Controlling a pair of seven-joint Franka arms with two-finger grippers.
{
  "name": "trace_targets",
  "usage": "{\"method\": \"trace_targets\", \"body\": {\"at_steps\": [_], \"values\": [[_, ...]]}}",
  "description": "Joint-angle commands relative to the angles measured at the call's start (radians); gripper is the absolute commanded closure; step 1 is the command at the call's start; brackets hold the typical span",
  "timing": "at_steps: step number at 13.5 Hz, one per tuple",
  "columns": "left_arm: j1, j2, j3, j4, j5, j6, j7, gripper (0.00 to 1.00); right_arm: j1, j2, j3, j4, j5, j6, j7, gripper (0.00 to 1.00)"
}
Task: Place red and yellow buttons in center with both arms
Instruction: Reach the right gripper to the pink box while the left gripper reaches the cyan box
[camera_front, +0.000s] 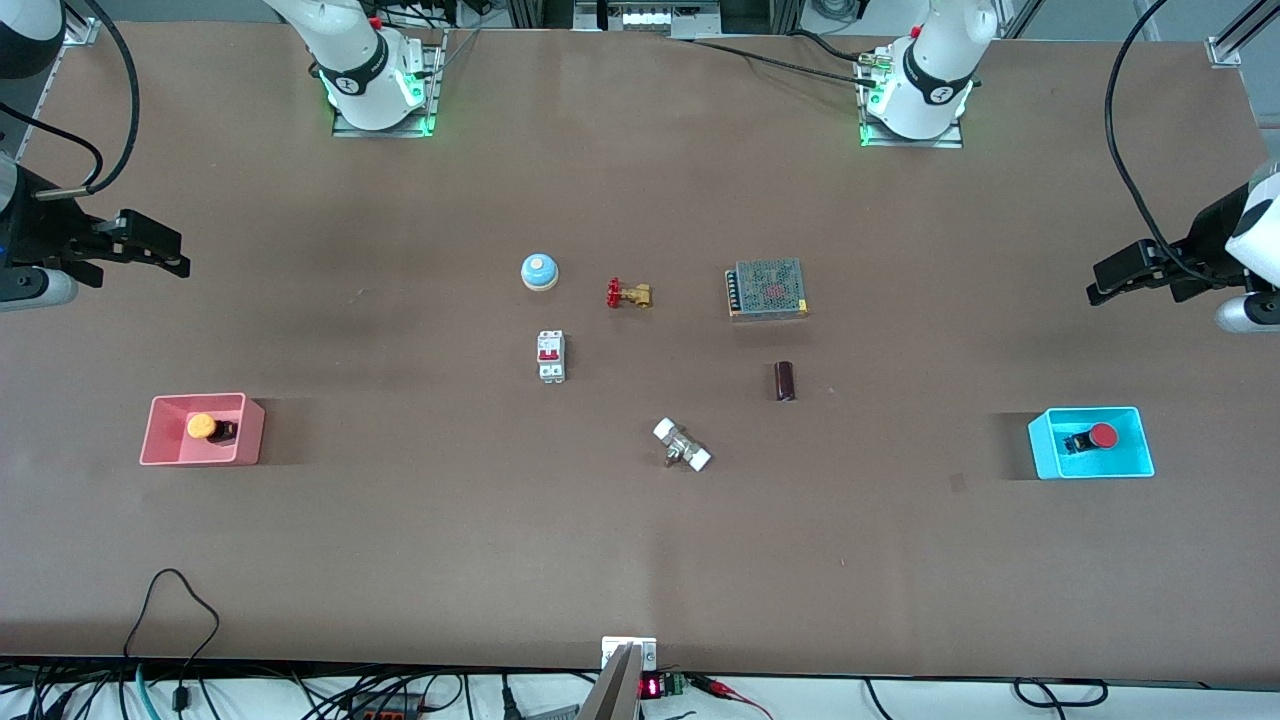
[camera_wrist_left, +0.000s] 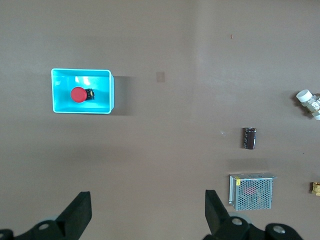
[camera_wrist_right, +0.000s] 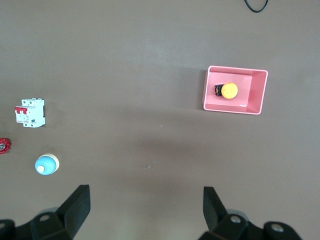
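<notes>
The red button (camera_front: 1102, 435) lies in the cyan bin (camera_front: 1136, 462) at the left arm's end of the table; it also shows in the left wrist view (camera_wrist_left: 78, 94). The yellow button (camera_front: 202, 426) lies in the pink bin (camera_front: 160, 452) at the right arm's end; it also shows in the right wrist view (camera_wrist_right: 229, 90). My left gripper (camera_front: 1100, 288) is open and empty, up over bare table at its end (camera_wrist_left: 148, 210). My right gripper (camera_front: 178, 256) is open and empty, up over bare table at its end (camera_wrist_right: 146, 207). The brown tabletop (camera_front: 640, 540) is flat and matte.
In the middle stand a blue dome bell (camera_front: 539, 271), a brass valve with a red handwheel (camera_front: 628, 294), a white circuit breaker (camera_front: 551, 356), a metal mesh power supply (camera_front: 767, 288), a dark cylinder (camera_front: 785, 381) and a white-capped fitting (camera_front: 682, 445).
</notes>
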Motion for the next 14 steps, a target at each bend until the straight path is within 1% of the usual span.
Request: {"method": "trace_targets", "body": {"at_steps": [1,4,5,7,9,10,12,13,14], "values": [[0.010,-0.032,-0.008,-0.028,0.019,-0.013,0.010,0.00,-0.006,-0.003,0.001,0.002,0.000,-0.013,0.014,0.00],[0.009,-0.021,-0.006,-0.015,0.019,-0.006,0.010,0.00,-0.006,-0.003,-0.001,0.002,-0.001,-0.013,0.003,0.00],[0.009,-0.001,-0.005,-0.012,0.018,-0.007,0.007,0.00,-0.007,0.003,-0.001,0.002,-0.001,-0.013,0.012,0.00],[0.012,0.023,0.006,-0.004,0.016,-0.009,0.009,0.00,-0.033,0.029,-0.002,0.002,0.005,-0.010,0.000,0.00],[0.022,0.066,0.007,-0.001,0.016,-0.006,0.010,0.00,-0.035,0.064,-0.002,-0.001,0.002,0.004,0.000,0.00],[0.024,0.097,0.007,0.013,0.016,-0.006,0.010,0.00,-0.033,0.072,-0.002,-0.001,0.000,0.009,-0.002,0.00],[0.041,0.210,0.015,0.078,0.030,-0.006,0.015,0.00,-0.026,0.116,-0.001,-0.002,0.002,0.010,-0.003,0.00],[0.044,0.256,0.023,0.109,0.069,-0.006,0.016,0.00,-0.029,0.135,-0.001,-0.007,-0.003,0.018,-0.005,0.00],[0.046,0.295,0.043,0.117,0.103,-0.003,0.012,0.00,-0.033,0.147,-0.001,-0.025,-0.003,0.071,-0.022,0.00]]}}
